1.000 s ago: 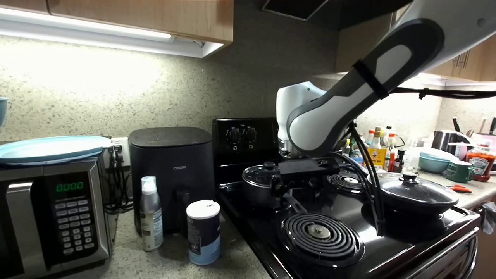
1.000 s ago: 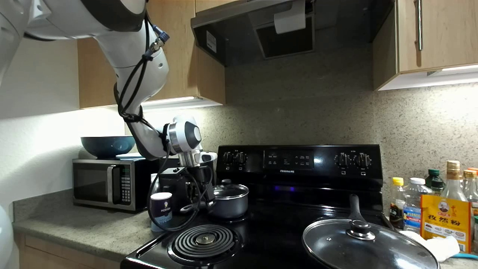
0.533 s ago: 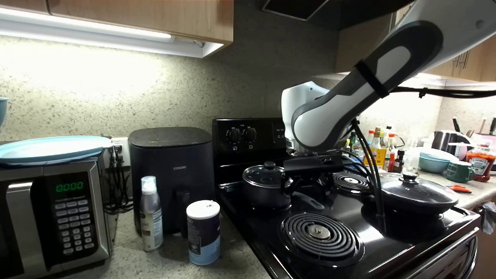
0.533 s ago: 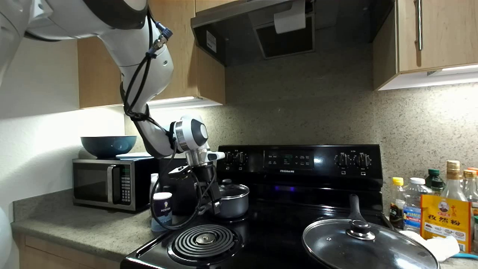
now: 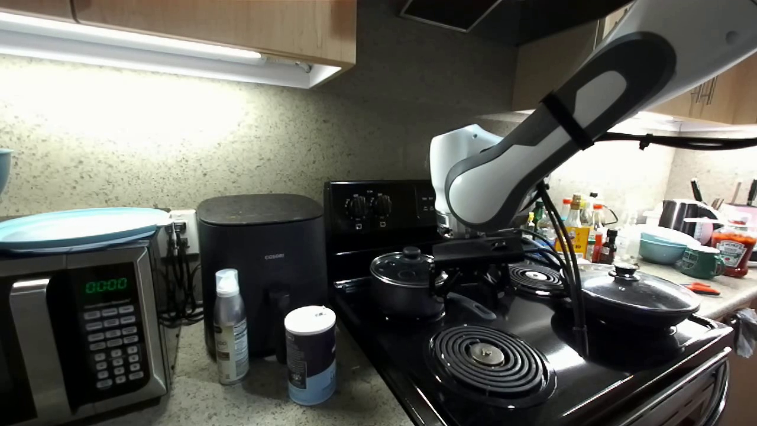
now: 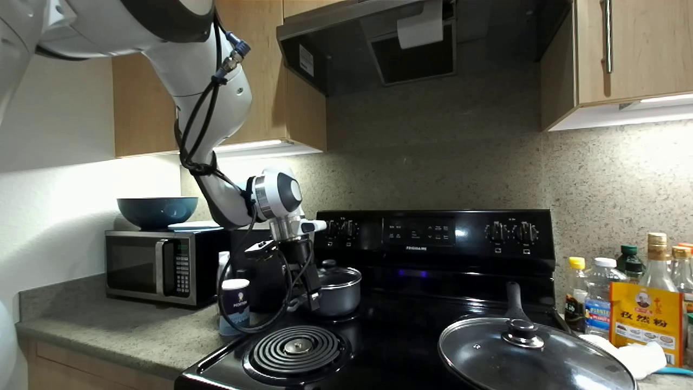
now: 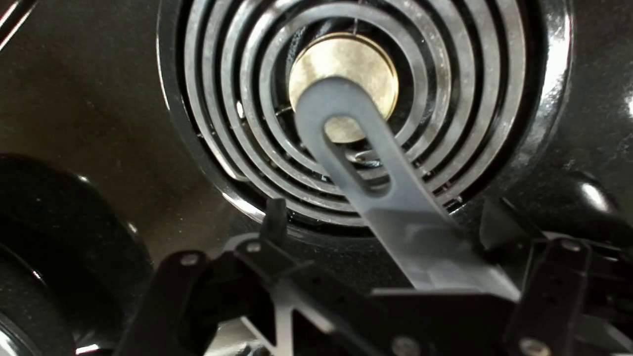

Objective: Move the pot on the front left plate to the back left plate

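Note:
The dark-grey pot [image 5: 397, 294] with its glass lid stands at the back left of the stove; it also shows in an exterior view [image 6: 341, 299]. The back left plate beneath it is hidden. Its handle [image 5: 474, 306] points forward and right. The front left plate [image 5: 520, 361] is bare; it shows too in an exterior view [image 6: 270, 352] and the wrist view [image 7: 515, 84]. My gripper [image 7: 383, 222] is open around the pot's handle [image 7: 410, 232], fingers apart on both sides, the handle nearer the right finger. In an exterior view the gripper [image 6: 314, 302] is beside the pot.
A wider black lidded pan [image 5: 636, 299] stands at the stove's front right. A bare coil burner [image 5: 535, 277] is at the back right. A salt canister [image 5: 310, 355], spray bottle [image 5: 232, 331] and air fryer [image 5: 260, 266] stand left of the stove. Bottles [image 6: 655, 271] stand to the right.
Over the first half second my gripper moved right in both exterior views, and the pot's handle swung right with the pot staying in place. Since then almost nothing has moved.

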Tool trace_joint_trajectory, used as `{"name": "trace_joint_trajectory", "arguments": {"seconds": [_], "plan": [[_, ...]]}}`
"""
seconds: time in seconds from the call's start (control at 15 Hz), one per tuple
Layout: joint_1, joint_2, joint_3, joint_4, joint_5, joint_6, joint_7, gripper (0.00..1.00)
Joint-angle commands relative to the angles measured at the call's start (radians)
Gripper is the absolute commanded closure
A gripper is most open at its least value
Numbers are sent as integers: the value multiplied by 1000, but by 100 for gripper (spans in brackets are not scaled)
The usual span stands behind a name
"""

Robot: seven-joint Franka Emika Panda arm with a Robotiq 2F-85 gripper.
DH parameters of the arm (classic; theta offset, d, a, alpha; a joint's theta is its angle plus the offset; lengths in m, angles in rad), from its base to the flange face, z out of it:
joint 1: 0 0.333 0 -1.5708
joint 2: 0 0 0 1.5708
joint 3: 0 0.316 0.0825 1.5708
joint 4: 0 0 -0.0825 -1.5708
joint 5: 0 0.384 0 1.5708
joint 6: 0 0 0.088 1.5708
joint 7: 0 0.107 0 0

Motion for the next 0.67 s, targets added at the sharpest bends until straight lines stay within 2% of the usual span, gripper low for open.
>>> {"name": "trace_joint_trajectory", "arguments": {"seconds": [0.0,0.6], "plan": [[-19,3,14,6,-2,-5,6,0],[-76,16,-7,51,44,-16,51,0]]}}
